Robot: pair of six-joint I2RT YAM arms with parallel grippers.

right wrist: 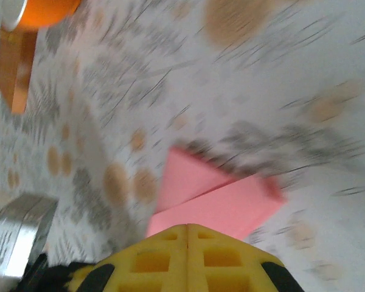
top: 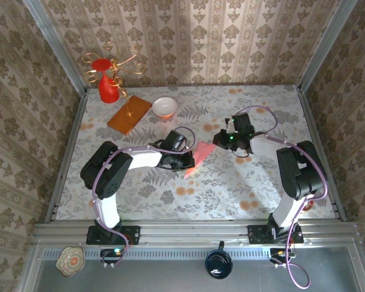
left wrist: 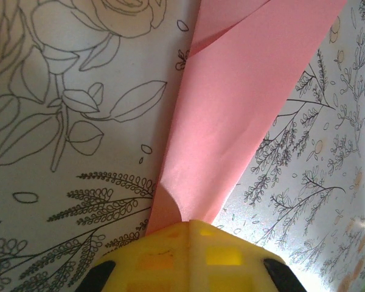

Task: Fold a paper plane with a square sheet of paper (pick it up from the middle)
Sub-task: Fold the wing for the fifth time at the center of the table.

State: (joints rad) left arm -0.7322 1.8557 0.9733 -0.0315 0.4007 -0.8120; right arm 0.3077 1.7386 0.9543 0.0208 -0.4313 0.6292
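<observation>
– Between the two arms, on the floral-print table (top: 243, 188), lies the thin pink-salmon square sheet of paper (top: 201, 157), part-folded. Who has it?
– The left gripper (left wrist: 188, 224) pinches one end, jaws pressed together on it. The right gripper (right wrist: 187, 228) looks clamped on the other end.
– How will it handle?
– Light and limp, it seems, and easily creased or torn. The firmest holds are probably near the doubled edges, taken gently.

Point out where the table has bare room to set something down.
Free: the near strip this side of the paper, and the far right corner beyond the right gripper. Crowded: far left, with red vase, wooden board and white bowl; centre, around the paper.
</observation>
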